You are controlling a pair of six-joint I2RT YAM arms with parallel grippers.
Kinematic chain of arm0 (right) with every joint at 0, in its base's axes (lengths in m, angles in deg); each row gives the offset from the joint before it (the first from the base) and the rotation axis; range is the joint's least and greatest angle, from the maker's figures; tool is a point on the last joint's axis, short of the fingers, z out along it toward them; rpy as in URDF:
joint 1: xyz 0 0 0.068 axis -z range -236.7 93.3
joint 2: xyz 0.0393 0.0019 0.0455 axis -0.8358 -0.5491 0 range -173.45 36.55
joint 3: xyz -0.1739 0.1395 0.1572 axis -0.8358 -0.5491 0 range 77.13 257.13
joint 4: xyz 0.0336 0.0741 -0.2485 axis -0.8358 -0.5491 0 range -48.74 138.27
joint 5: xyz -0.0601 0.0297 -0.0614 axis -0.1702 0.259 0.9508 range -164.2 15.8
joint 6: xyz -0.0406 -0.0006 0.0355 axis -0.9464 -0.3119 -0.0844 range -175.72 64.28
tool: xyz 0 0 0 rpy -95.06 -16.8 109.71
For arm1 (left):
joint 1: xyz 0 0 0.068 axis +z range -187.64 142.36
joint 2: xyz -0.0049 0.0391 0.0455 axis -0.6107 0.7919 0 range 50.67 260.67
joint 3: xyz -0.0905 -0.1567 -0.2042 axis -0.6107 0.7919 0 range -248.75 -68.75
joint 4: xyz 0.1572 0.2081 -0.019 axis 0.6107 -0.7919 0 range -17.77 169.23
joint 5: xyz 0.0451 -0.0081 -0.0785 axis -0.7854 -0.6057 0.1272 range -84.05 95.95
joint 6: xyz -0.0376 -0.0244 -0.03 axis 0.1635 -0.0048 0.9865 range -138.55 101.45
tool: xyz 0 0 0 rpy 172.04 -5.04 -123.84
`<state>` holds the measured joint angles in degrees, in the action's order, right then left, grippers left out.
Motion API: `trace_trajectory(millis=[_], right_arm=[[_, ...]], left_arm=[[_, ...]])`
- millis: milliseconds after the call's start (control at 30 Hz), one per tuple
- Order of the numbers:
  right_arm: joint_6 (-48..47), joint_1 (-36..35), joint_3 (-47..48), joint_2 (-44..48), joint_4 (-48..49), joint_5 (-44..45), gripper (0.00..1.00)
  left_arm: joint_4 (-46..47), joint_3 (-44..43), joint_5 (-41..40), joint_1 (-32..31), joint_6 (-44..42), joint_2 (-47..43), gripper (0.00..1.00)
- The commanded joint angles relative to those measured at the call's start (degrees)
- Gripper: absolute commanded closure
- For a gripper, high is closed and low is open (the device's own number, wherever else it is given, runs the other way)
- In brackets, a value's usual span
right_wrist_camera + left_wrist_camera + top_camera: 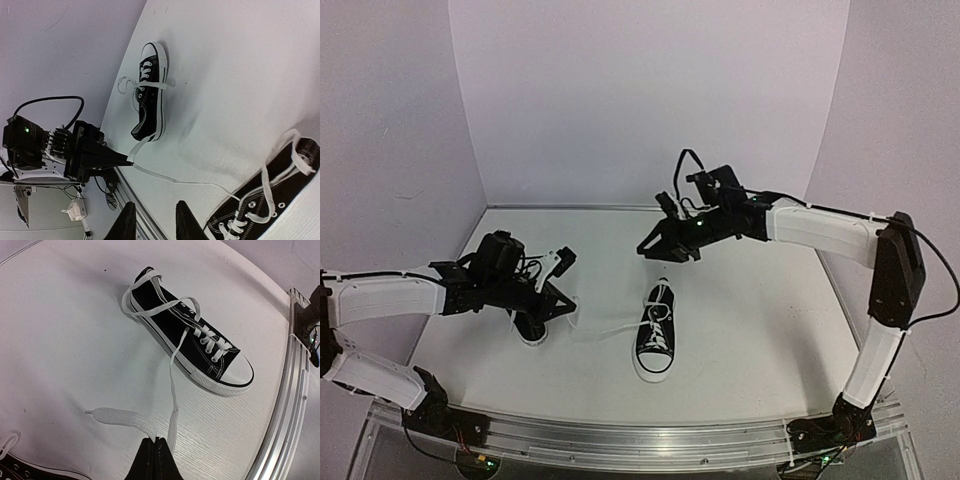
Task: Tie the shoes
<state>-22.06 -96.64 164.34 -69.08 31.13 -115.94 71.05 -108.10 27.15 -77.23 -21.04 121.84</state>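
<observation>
One black shoe (657,342) (190,342) (272,200) with a white toe cap lies mid-table, toe toward the near edge, its laces loose. My left gripper (572,308) (154,441) (125,161) is shut on one white lace (610,328) (172,405) (170,177) of that shoe, drawn out to the left. The lace's free end (117,416) sticks out from the gripper, in the air. The second shoe (530,330) (150,95) lies under the left arm, largely hidden from above, laces tied in a bow. My right gripper (652,248) (156,221) hovers open above the table behind the middle shoe, holding nothing.
An aluminium rail (640,440) (285,405) runs along the table's near edge. White walls (650,100) enclose the back and sides. The right arm (820,230) reaches in from the right, raised off the surface.
</observation>
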Motion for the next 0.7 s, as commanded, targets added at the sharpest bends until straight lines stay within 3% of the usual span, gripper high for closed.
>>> trace_trajectory(millis=[0,100,167,433,667], right_arm=[[-0.7,-4.6,16.0,-9.8,1.4,-4.0,0.67],[1.3,-6.6,25.7,-15.6,0.9,-5.5,0.63],[1.9,-6.1,26.0,-15.4,-0.2,-3.3,0.61],[-5.1,4.3,7.6,-3.6,-11.7,12.1,0.52],[-14.4,7.2,1.9,-4.2,-18.1,16.0,0.50]], left_arm=[[3.0,-0.7,-0.9,0.0,1.4,-3.3,1.00],[1.4,1.1,-3.1,0.0,1.6,-6.2,1.00],[-0.5,1.5,-4.3,-0.1,1.1,-7.5,1.00],[-1.4,-0.6,-4.2,0.0,-0.4,-6.0,1.00],[-1.1,-2.2,-2.7,0.0,-1.9,-2.7,1.00]])
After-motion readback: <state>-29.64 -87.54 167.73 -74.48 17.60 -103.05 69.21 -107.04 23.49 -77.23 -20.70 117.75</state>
